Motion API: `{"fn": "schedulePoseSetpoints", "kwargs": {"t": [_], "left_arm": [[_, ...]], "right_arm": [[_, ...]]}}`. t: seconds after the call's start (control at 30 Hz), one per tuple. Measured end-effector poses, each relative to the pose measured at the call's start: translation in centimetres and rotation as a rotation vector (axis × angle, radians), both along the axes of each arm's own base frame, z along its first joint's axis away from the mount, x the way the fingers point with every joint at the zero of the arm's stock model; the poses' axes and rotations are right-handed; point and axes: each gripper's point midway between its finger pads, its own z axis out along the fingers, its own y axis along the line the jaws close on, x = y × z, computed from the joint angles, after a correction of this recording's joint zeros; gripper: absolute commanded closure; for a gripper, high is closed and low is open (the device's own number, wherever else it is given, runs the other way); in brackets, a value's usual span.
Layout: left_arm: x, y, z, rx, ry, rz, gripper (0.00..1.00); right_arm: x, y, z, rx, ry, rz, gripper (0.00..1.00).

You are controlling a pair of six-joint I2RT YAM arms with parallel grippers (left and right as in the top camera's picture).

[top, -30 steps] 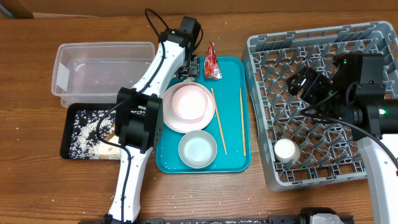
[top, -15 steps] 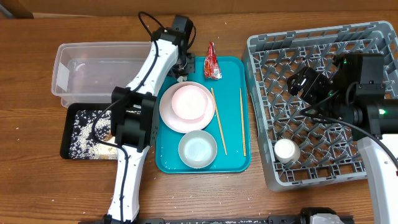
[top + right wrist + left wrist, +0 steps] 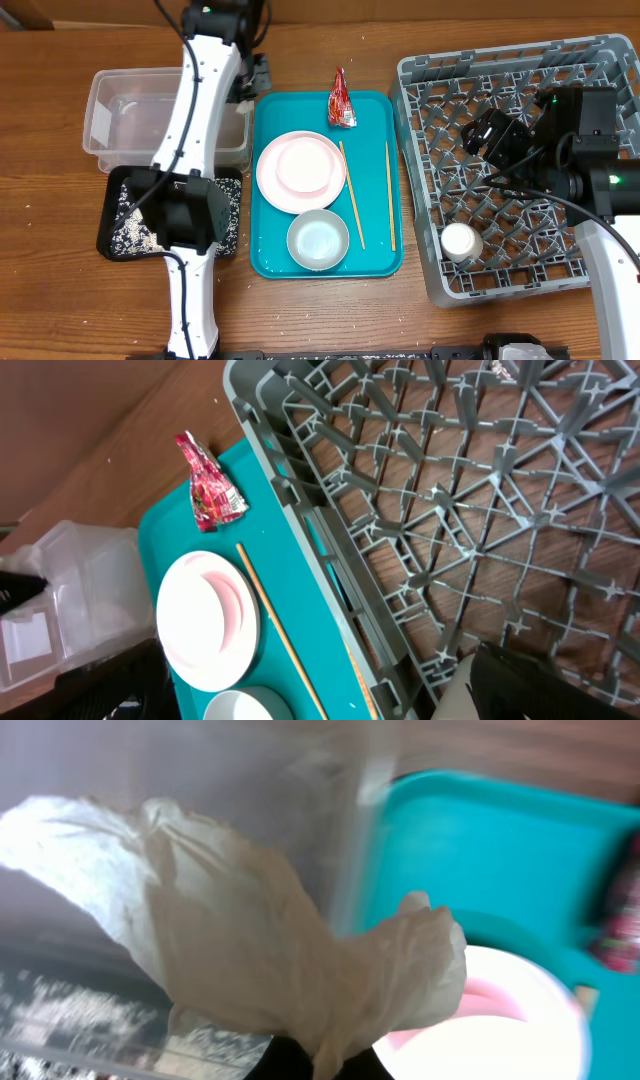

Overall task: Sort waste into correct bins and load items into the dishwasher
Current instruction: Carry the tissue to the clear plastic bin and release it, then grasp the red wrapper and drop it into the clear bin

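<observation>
On the worktop [image 3: 60, 300], far left, a clear tub [image 3: 120, 130]. Just in front of it, a black tray [image 3: 104, 240] strewn with rice [image 3: 135, 225], its middle hidden under the arm.

In the centre, a teal tray [image 3: 375, 255] carrying:
- a plate [image 3: 272, 185] near the middle
- a bowl [image 3: 318, 240] just in front of the plate
- possibly a second bowl [image 3: 305, 163] sitting on the plate, hard to tell from above
- two chopsticks [image 3: 350, 195] lying lengthwise to the plate's right, parallel and apart
- a red wrapper [image 3: 342, 100] at the far edge, its top poking past the rim

At right, a grey rack [image 3: 420, 100] holding one cup [image 3: 462, 242], upside down near the front-left corner.

Above the tub's right end, beside the teal tray's far-left corner, the left end effector [image 3: 250, 88], clenched on a tissue [image 3: 290, 940]. Tissue pinched at its lower end and fanning upward in the wrist view, fairly sharp, with the tub wall behind it and the plate at lower right.

Over the rack's middle, the right end effector [image 3: 478, 135], spread wide and grasping nothing, well apart from the cup and from everything on the teal tray.
</observation>
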Motion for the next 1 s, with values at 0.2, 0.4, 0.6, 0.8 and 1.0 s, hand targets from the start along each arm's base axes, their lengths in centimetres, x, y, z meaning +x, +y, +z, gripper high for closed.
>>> {"fn": "schedulePoseSetpoints", "kwargs": {"t": [0.2, 0.4, 0.6, 0.8, 1.0], "left_arm": [[-0.6, 3.0, -1.2, -0.001, 0.052, 0.100, 0.34], [1.0, -1.4, -1.0, -0.058, -0.026, 0.022, 0.25], [6.6, -13.8, -0.8, -0.123, -0.351, -0.313, 0.11], [6.6, -18.5, -5.3, -0.181, -0.398, -0.430, 0.20], [6.0, -17.9, -7.6, -0.205, -0.351, -0.428, 0.24]], "right_arm": [[-0.2, 0.0, -0.2, 0.000, 0.012, 0.000, 0.00], [-0.2, 0.0, -0.1, 0.000, 0.010, -0.001, 0.00], [-0.2, 0.0, -0.1, 0.000, 0.010, -0.001, 0.00], [-0.2, 0.0, -0.1, 0.000, 0.010, 0.000, 0.00], [-0.2, 0.0, -0.1, 0.000, 0.010, 0.000, 0.00]]}}
